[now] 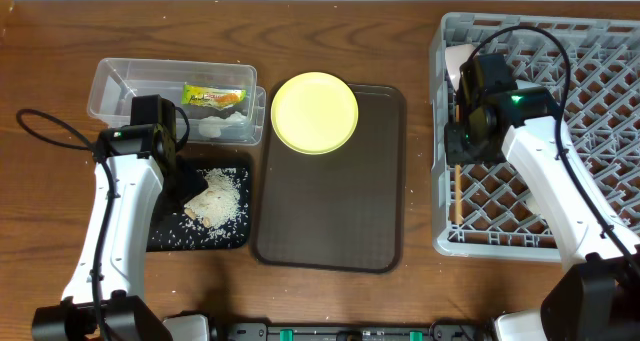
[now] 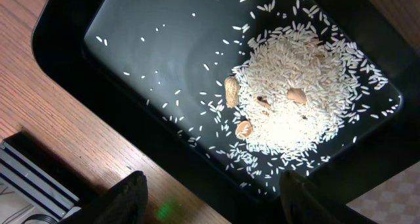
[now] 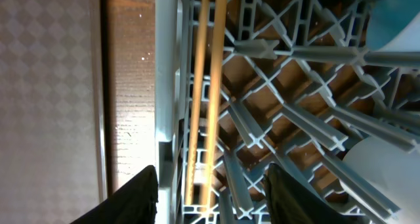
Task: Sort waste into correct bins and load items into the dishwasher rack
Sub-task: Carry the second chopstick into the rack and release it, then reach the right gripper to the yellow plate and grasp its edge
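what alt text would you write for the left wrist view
A pile of whitish rice grains, with a few peanut-like pieces in it, lies in a shallow black tray, with stray grains scattered across its floor. The tray sits on a wooden table, and the left gripper shows at the bottom edge, open and empty.

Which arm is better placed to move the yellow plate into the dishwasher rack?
Probably right: the right gripper, open, hovers over the dishwasher rack's edge nearest the yellow plate; the left gripper is over the black tray.

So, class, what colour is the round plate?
The plate is yellow, clearest in the overhead view.
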`<action>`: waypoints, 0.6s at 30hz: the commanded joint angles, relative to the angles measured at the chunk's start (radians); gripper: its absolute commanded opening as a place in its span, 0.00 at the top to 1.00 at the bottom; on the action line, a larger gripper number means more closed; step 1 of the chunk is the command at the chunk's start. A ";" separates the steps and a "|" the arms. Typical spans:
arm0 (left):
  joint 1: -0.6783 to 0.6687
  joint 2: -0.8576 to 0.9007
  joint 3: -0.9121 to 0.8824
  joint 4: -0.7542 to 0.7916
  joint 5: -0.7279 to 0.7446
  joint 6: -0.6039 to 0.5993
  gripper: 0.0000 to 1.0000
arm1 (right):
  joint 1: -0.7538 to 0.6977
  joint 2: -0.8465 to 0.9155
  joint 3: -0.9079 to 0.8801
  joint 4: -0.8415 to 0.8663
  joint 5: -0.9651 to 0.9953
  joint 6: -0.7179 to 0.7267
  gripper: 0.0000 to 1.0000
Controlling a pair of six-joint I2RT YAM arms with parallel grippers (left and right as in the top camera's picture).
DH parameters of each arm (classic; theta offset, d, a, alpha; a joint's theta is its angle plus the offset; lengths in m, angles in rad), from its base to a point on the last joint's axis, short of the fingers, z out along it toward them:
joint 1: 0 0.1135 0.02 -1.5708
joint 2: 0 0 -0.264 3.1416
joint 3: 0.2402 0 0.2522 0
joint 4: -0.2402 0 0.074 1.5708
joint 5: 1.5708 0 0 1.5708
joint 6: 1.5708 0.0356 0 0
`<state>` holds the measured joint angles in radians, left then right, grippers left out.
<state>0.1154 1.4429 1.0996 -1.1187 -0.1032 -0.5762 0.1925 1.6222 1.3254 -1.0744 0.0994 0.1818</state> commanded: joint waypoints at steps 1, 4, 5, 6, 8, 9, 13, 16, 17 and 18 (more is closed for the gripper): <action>0.004 -0.006 0.004 -0.002 0.006 0.006 0.33 | -0.004 -0.007 0.001 0.012 0.008 0.006 0.48; 0.004 -0.006 0.004 -0.002 0.006 0.006 0.33 | -0.001 -0.016 0.029 0.026 -0.015 0.015 0.47; 0.004 -0.006 0.004 -0.002 0.006 0.006 0.33 | 0.002 -0.021 0.043 0.038 -0.038 0.015 0.47; 0.004 -0.006 0.004 -0.003 0.006 0.006 0.33 | 0.006 -0.023 0.055 0.053 -0.060 0.014 0.47; 0.004 -0.006 0.004 -0.003 0.006 0.006 0.33 | 0.021 -0.028 0.081 0.104 -0.118 0.015 0.47; 0.004 -0.006 0.004 -0.003 0.006 0.006 0.33 | 0.031 -0.030 0.092 0.143 -0.163 0.015 0.46; 0.004 -0.006 0.004 -0.003 0.006 0.006 0.33 | 0.085 -0.027 0.098 0.319 -0.268 0.034 0.36; 0.004 -0.006 0.004 -0.003 0.006 0.006 0.33 | 0.135 -0.010 0.093 0.427 -0.233 0.050 0.33; 0.004 -0.006 0.004 -0.002 0.006 0.006 0.33 | 0.150 -0.001 0.091 0.452 -0.214 0.050 0.32; 0.004 -0.006 0.004 -0.002 0.006 0.006 0.33 | 0.164 0.010 0.088 0.473 -0.191 0.050 0.32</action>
<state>0.1154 1.4429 1.0996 -1.1183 -0.1024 -0.5762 0.3157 1.6180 1.4071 -0.6327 -0.1047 0.2115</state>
